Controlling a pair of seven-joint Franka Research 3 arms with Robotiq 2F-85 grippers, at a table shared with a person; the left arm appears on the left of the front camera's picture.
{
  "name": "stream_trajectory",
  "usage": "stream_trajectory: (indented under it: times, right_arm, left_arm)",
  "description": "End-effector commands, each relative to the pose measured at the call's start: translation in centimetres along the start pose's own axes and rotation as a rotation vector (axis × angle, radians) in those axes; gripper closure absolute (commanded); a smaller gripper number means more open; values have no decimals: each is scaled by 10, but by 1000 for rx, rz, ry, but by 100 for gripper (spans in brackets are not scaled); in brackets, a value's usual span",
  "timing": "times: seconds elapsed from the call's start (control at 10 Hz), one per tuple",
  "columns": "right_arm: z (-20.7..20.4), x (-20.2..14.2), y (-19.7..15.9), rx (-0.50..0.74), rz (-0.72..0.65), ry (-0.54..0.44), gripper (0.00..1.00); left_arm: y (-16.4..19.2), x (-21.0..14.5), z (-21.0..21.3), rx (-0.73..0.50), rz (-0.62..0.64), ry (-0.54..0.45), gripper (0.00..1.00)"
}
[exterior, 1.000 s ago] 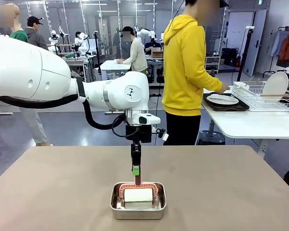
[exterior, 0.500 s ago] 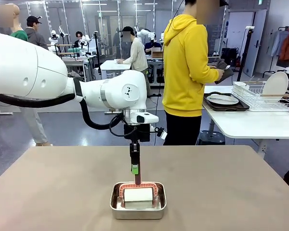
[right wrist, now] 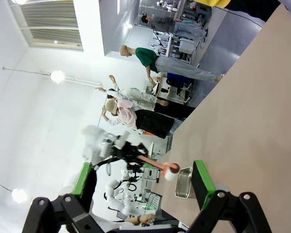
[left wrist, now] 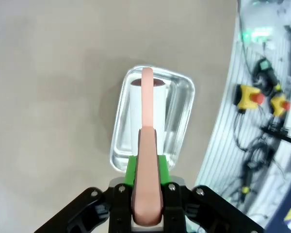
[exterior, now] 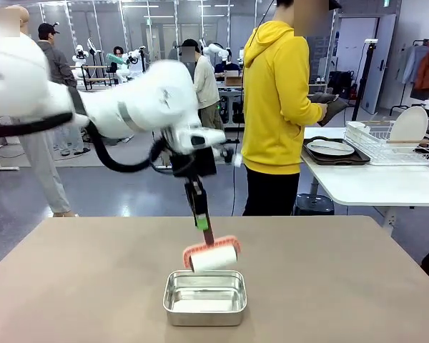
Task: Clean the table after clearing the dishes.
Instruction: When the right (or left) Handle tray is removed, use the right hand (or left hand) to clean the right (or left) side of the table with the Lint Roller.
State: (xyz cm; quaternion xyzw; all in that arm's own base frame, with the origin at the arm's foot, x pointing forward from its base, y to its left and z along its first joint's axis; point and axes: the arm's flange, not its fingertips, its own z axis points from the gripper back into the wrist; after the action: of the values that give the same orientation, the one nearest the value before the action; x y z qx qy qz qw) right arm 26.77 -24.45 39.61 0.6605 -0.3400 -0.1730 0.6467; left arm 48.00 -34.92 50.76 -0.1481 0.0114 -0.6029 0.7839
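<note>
Left pincer (exterior: pixel 202 223) is clamped on the pink plastic handle of the white-drum cleaning roller (exterior: pixel 213 257), hanging just above the small rectangular steel pan (exterior: pixel 204 316). Right pincer (right wrist: pixel 141 167) gapes, empty. We judge the roller light, handle stiff, drum soft: grip mid-handle, as now. Beige matte desk (exterior: pixel 71 286) under the pan looks hard & flat. Round white plate (exterior: pixel 330 148) on dark brown tray (exterior: pixel 322 160) sits well right of the pan.
</note>
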Motion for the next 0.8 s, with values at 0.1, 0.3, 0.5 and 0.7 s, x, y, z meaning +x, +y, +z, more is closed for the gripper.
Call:
stream_trajectory:
  times: [0.1,0.3,0.5,0.7]
  right_arm:
    - [1,-3,3,6,6,6,0]
    - [1,-3,3,6,6,6,0]
    - [1,-3,3,6,6,6,0]
    - [1,-3,3,6,6,6,0]
  left_arm:
    - [-35,-76,46,162,258,-242,100]
    - [-28,-149,63,174,589,-456,100]
    - [-16,-208,58,127,891,-493,100]
    - [3,-231,33,49,1079,-524,100]
